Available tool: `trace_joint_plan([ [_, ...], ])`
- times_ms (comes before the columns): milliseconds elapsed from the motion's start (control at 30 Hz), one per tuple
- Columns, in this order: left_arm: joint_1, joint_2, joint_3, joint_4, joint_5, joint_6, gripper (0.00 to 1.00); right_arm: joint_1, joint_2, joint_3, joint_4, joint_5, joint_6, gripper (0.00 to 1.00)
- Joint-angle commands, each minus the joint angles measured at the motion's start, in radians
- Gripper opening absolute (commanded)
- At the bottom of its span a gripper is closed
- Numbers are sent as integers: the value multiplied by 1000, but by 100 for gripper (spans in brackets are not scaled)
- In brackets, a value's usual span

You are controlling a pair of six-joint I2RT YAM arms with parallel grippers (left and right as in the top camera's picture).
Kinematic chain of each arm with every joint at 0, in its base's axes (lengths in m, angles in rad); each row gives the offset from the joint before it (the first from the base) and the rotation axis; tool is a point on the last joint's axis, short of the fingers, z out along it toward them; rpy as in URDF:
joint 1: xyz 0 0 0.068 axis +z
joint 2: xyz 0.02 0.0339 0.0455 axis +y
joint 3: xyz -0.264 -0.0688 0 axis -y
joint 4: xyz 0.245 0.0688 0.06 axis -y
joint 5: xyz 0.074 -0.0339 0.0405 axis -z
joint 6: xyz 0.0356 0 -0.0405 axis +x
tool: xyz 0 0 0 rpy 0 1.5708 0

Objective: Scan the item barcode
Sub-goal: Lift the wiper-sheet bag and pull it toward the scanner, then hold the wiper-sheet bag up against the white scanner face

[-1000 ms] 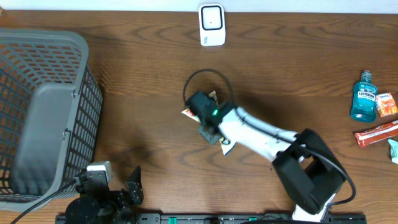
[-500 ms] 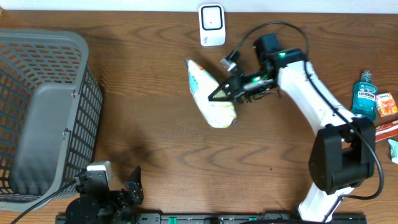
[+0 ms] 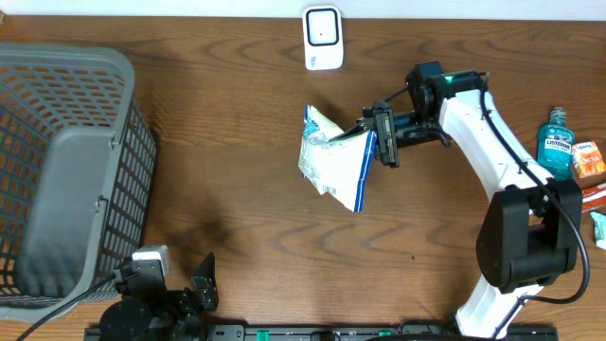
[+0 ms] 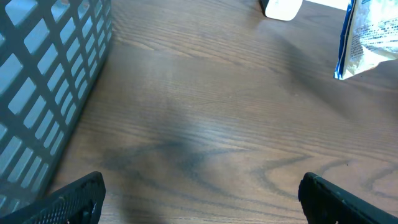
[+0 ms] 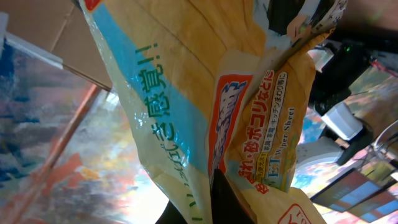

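Note:
The item is a crinkly yellow, blue and white packet (image 3: pixel 333 161) held up off the table in the middle. My right gripper (image 3: pixel 381 135) is shut on its right edge. In the right wrist view the packet (image 5: pixel 205 93) fills the frame, with my right gripper (image 5: pixel 227 200) pinching its fold; no barcode shows there. The white scanner (image 3: pixel 322 38) stands at the table's far edge, a little left of the packet. My left gripper (image 4: pixel 202 194) rests open and empty at the near left; its view shows the packet (image 4: pixel 370 37) and the scanner (image 4: pixel 282 7) far off.
A grey mesh basket (image 3: pixel 66 161) takes up the left side and shows as a wall (image 4: pixel 43 93) in the left wrist view. At the right edge stand a blue mouthwash bottle (image 3: pixel 553 147), an orange box (image 3: pixel 588 159) and a red packet (image 3: pixel 572 205).
My right arm lifted the packet from the table's middle, rose almost straight up, and turned it so its white and blue face shows from above. The left arm stayed still.

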Motion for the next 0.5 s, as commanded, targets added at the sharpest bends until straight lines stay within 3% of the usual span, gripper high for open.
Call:
trace_joint_plan([
  [0, -4, 0, 3, 0, -2, 16, 99, -7, -10, 7, -5, -71, 65, 1],
  [467, -4, 0, 3, 0, -2, 16, 99, -7, -10, 7, -4, -53, 66, 1],
])
